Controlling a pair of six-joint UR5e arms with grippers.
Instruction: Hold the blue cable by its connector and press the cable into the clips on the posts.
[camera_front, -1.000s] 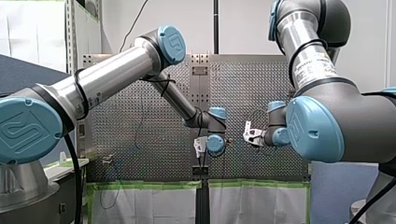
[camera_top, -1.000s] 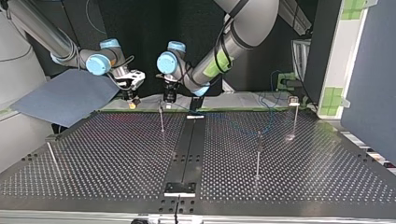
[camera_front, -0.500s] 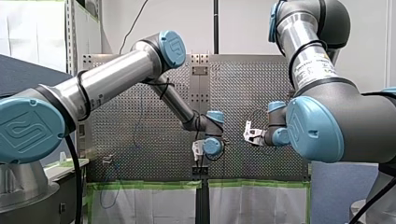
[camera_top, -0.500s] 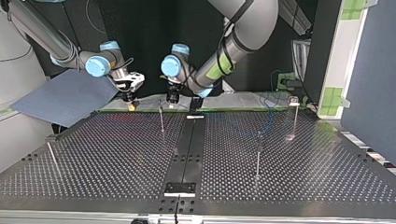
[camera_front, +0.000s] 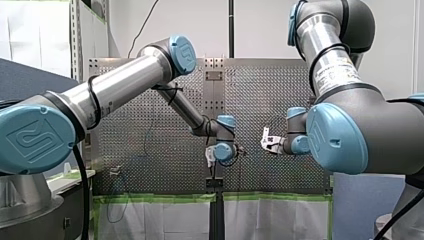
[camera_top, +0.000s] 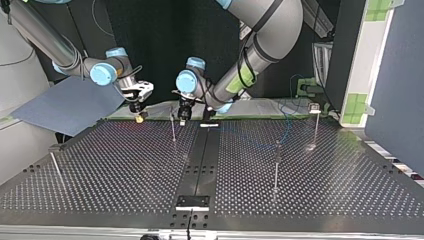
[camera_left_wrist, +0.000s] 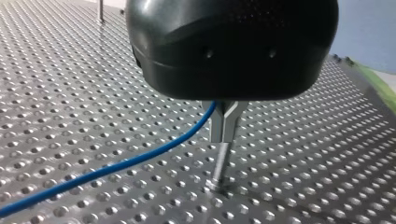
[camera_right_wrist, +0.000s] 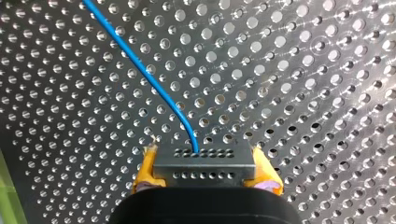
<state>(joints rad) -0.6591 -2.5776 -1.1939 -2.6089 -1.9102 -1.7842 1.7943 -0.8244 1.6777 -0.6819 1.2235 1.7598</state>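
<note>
In the right wrist view my right gripper (camera_right_wrist: 204, 173) is shut on a dark grey connector (camera_right_wrist: 204, 164), yellow pads on both of its ends. The blue cable (camera_right_wrist: 140, 63) leaves the connector and runs off over the perforated table. In the left wrist view my left gripper (camera_left_wrist: 223, 136) has its metal fingers shut on the blue cable (camera_left_wrist: 116, 165), right above a thin metal post (camera_left_wrist: 218, 168). In the top view my left gripper (camera_top: 182, 116) hangs beside the top of that post (camera_top: 173, 129), with my right gripper (camera_top: 138, 114) further left near the table's far edge.
More posts stand on the table (camera_top: 125, 170): one right of the middle (camera_top: 276, 167), one with a clip at the far right (camera_top: 315, 120), one at the near left (camera_top: 56, 169). A black rail (camera_top: 200, 165) runs down the middle. Blue cloth (camera_top: 70, 102) lies beyond the far left corner.
In the top view my left gripper has come down with the cable, and a little right, away from the far middle post's top. My right gripper has sunk slightly and shifted a little left.
</note>
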